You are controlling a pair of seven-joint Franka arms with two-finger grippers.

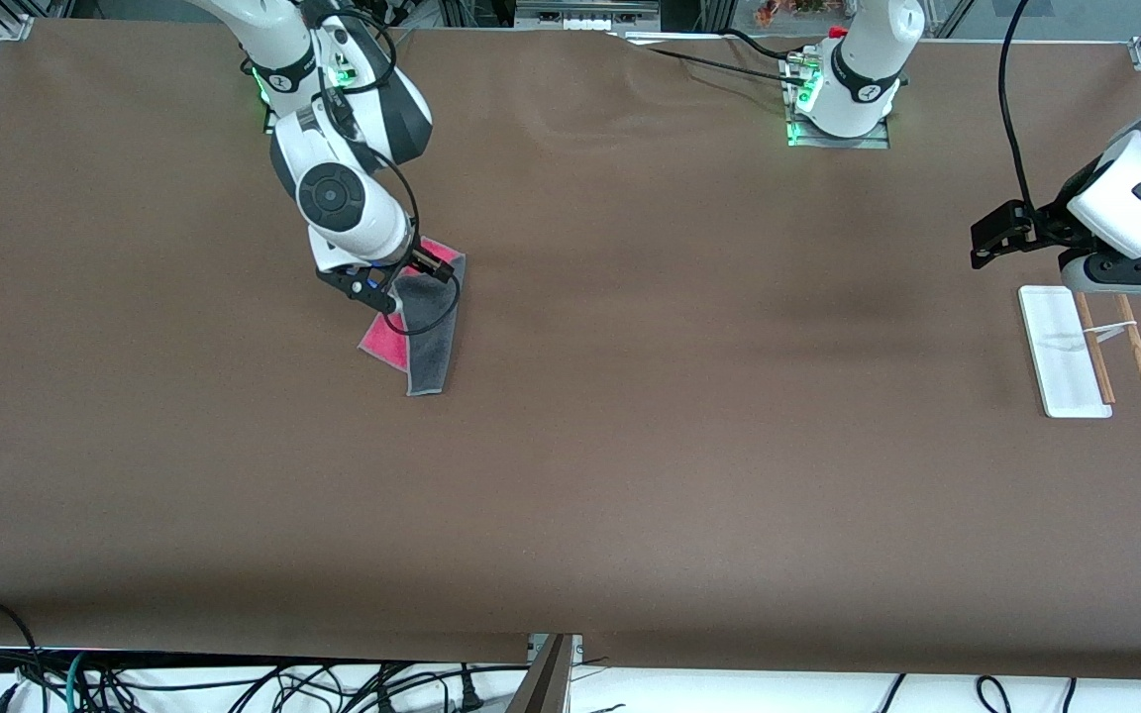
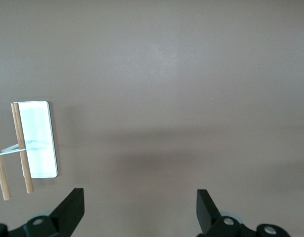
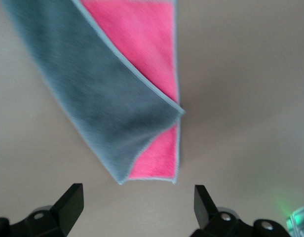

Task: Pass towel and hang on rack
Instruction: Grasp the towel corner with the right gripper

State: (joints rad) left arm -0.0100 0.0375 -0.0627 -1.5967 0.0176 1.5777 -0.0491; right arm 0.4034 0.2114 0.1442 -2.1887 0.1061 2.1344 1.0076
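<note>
The towel (image 1: 427,337) lies folded under our wide-open, empty right end effector (image 1: 372,294), so we should pinch its raised fold; our left end effector (image 1: 1120,282), over the rack (image 1: 1061,352), waits open and empty.

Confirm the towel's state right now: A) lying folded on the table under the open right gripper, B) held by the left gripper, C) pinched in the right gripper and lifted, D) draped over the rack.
A: the towel lies flat on the table, grey side folded over pink, with the right gripper open above it and nothing between its fingers.
</note>
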